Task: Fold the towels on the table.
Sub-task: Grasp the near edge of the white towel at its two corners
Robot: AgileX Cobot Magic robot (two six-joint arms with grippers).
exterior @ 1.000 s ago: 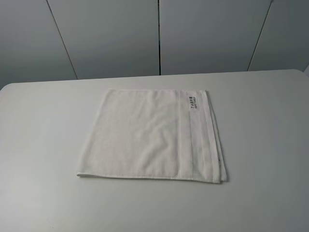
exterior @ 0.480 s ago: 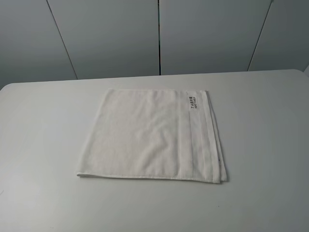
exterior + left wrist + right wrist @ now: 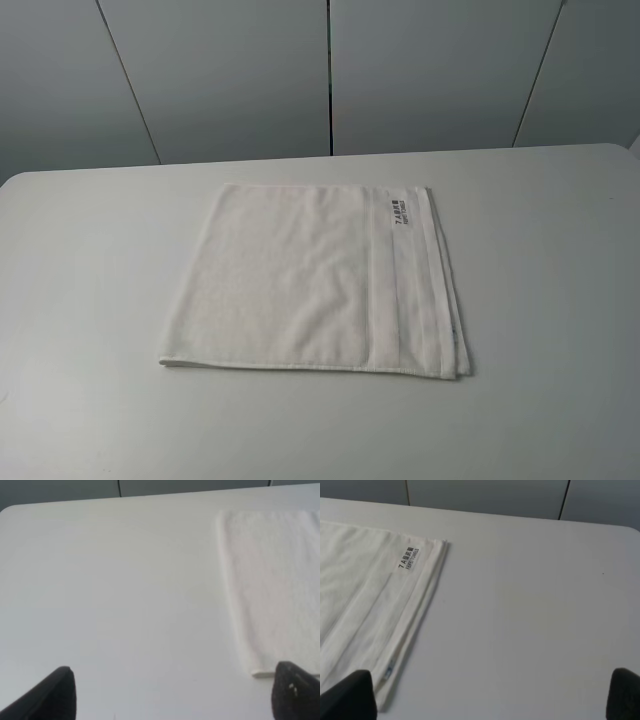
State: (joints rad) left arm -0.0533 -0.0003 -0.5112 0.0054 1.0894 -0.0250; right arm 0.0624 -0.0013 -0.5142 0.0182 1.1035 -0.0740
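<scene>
Lying flat at the middle of the tabletop (image 3: 90,300), the towel (image 3: 300,280) had not shifted since a second before, while the left hand (image 3: 177,695) and right hand (image 3: 487,695) stood spread apart beside it, so the next fold looked unstarted

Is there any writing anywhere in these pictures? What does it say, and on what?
"7 A", then characters too small to read: top line of the printed label on the towel.
"TOWELS" ends the label's second line; its first letters are blurred.
Small blue tag at the towel's edge: too small to read.
</scene>
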